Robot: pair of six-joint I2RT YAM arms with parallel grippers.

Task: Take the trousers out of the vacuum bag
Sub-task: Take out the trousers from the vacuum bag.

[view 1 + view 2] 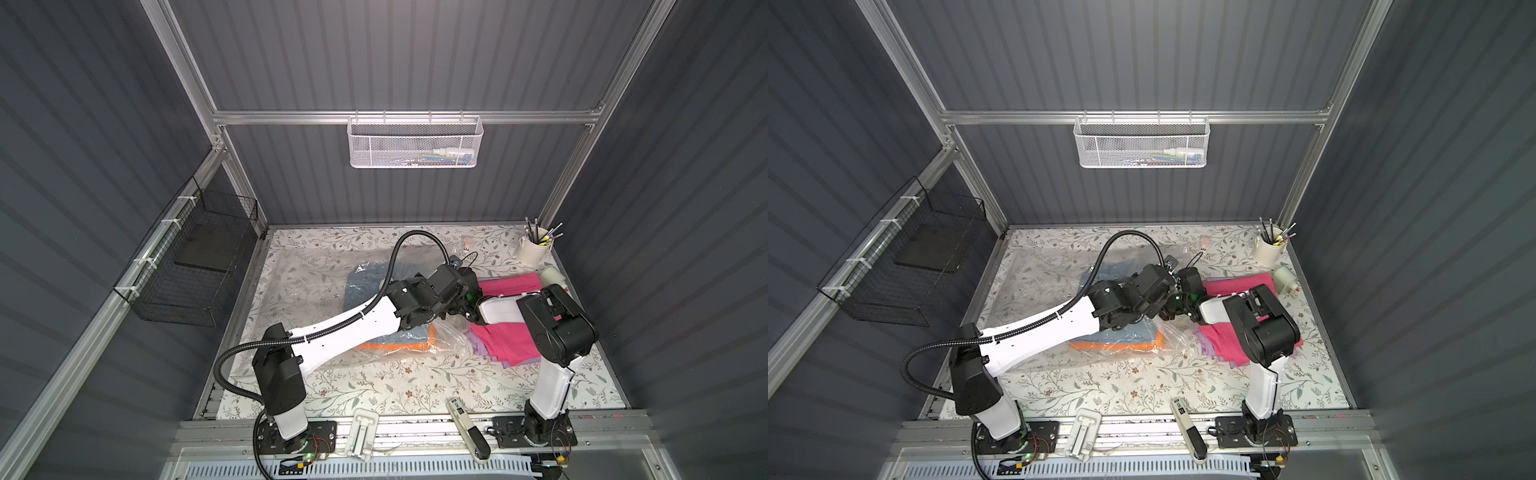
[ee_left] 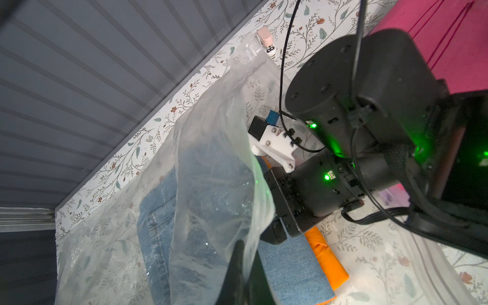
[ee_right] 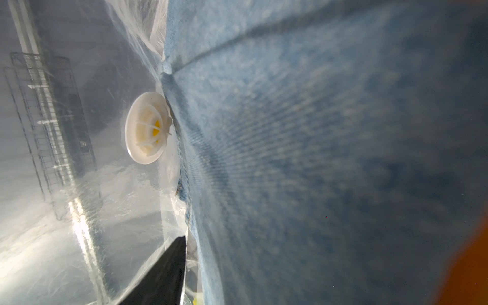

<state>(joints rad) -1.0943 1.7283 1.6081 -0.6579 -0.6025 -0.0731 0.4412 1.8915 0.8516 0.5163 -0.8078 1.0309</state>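
1. You'll find the denim trousers [image 1: 363,286] inside the vacuum bag [image 1: 307,274], centre of a top view, lying on the orange trousers [image 1: 386,345], whose edge shows below them.
2. The bag's white valve [image 3: 146,128] sits just beside the denim's edge, left of centre in the right wrist view.
3. Your left hand [image 2: 243,274] is clenched on the bag's mouth edge, plastic lifted.
4. Your right hand [image 2: 274,232] reaches into the mouth over the denim; you cannot tell whether it grips.
5. Hot pink trousers [image 1: 509,343] lie on lilac trousers [image 1: 478,347], outside the bag, right of centre on the counter [image 1: 374,390].
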